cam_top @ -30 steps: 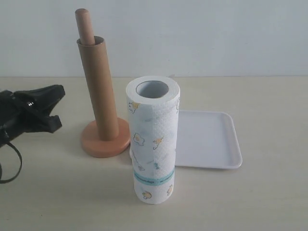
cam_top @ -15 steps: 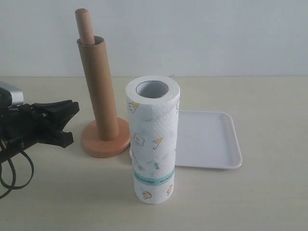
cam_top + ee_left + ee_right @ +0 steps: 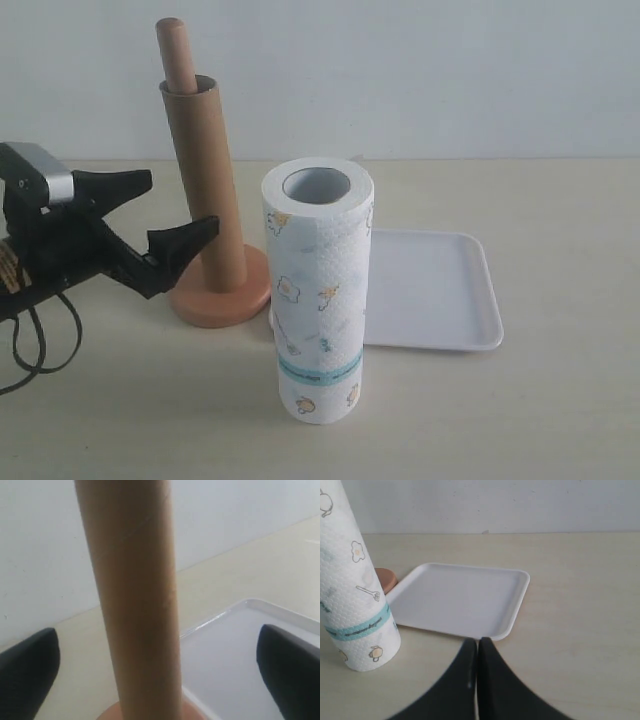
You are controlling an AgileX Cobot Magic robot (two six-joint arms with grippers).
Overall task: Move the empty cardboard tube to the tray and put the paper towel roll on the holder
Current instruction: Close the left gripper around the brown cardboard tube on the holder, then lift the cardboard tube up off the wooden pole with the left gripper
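**A:** Where is the long, plain brown cardboard tube (image 3: pixel 205 180)?

**B:** It stands upright on the light orange-brown wooden holder (image 3: pixel 215 302), slipped over the thin pole. The pole's rounded top pokes out above the tube's open rim. The tube's foot sits on the round disc base.

**A:** And the left claw (image 3: pixel 182 203)?

**B:** It is spread wide and grips nothing. It reaches in from the left of the exterior view at about the tube's middle height. In the left wrist view the tube rises between the two black fingers (image 3: pixel 27 675), with a clear gap on each side.

**A:** The right claw (image 3: pixel 477 680)?

**B:** It is pressed together, tip against tip, with nothing between. It hangs over the pale desk (image 3: pixel 500 420), near one edge of the shallow white rectangular plastic tray (image 3: pixel 430 290).

**A:** Where does that tray lie?

**B:** Flat on the desk, to the right of the holder in the exterior view.

**A:** And the thick white paper towel roll (image 3: pixel 318 290) with the yellow cartoon figures and teal band?

**B:** It stands on end on the desk, hollow core upward. It is in front of the holder and just beside the tray's corner. I cannot tell whether it touches the tray or the holder's base.
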